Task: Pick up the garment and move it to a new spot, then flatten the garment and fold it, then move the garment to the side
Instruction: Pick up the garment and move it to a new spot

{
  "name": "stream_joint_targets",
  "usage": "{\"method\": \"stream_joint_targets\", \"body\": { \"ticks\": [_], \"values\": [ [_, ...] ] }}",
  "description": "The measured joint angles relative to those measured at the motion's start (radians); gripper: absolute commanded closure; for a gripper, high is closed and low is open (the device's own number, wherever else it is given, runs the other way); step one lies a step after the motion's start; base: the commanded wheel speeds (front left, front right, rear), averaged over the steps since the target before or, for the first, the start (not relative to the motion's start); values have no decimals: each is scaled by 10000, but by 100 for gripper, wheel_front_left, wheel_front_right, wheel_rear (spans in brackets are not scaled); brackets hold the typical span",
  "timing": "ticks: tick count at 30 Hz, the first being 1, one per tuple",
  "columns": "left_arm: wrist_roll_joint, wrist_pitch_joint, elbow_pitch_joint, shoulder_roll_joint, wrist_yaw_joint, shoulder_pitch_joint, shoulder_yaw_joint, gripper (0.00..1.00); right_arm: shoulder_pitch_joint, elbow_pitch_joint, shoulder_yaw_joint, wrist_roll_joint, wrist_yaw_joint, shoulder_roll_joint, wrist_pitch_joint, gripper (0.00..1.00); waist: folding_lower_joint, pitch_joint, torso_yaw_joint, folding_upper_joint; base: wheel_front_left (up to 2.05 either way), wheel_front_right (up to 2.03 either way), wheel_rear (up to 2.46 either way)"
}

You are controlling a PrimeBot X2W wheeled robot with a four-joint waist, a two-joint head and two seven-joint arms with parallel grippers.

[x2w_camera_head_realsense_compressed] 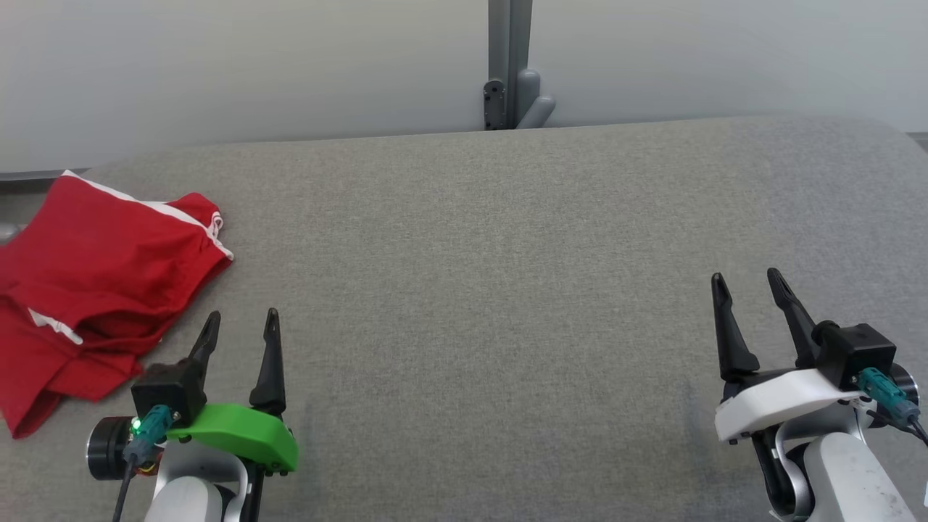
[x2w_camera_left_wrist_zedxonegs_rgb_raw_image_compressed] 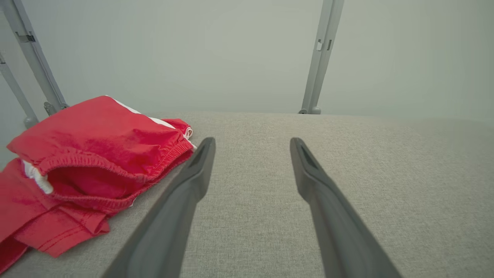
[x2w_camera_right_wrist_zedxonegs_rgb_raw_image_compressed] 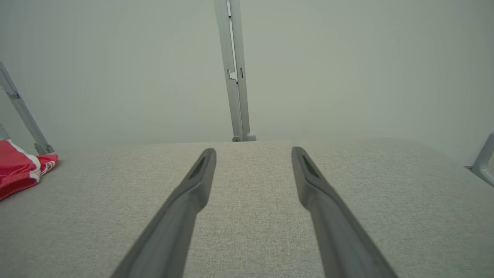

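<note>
The garment [x2w_camera_head_realsense_compressed: 94, 283] is a pair of red shorts with white side stripes, lying crumpled at the far left edge of the grey table [x2w_camera_head_realsense_compressed: 493, 290]. In the left wrist view the garment [x2w_camera_left_wrist_zedxonegs_rgb_raw_image_compressed: 85, 162] shows its elastic waistband just left of my fingers. My left gripper [x2w_camera_head_realsense_compressed: 241, 325] hovers open right beside the garment's near right corner, holding nothing. Far off at the lower right, my right gripper [x2w_camera_head_realsense_compressed: 747, 283] is open and empty too. The right wrist view catches a corner of the garment [x2w_camera_right_wrist_zedxonegs_rgb_raw_image_compressed: 21, 168] at its left edge.
A grey upright post [x2w_camera_head_realsense_compressed: 510, 65] with a bracket stands behind the table's far edge, against a pale wall. Slanted grey struts [x2w_camera_left_wrist_zedxonegs_rgb_raw_image_compressed: 32, 58] rise behind the garment. The table is covered in grey fabric.
</note>
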Motion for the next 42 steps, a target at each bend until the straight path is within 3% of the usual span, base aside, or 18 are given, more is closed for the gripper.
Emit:
{"method": "stream_joint_targets", "body": {
  "ticks": [8, 21, 28, 42],
  "values": [
    [-207, -119, -56, 44, 201, -160, 249, 0, -12, -288, 109, 0, 2, 0, 102, 0, 0, 60, 793, 0, 0, 0, 0],
    [-506, -255, -88, 280, 437, -137, 662, 0, -74, -416, 489, 75, 2, 117, 171, 0, 0, 83, 2943, 0, 0, 0, 0],
    [-627, -255, -136, 345, 454, -70, 725, 0, -123, -330, 623, 88, 2, 169, 136, 0, 0, 64, 3705, 0, 0, 0, 0],
    [-754, -263, -163, 374, 537, -74, 640, 0, -184, -176, 658, 155, 2, 163, 73, 0, 0, 118, 4115, 0, 0, 0, 0]
  ]
}}
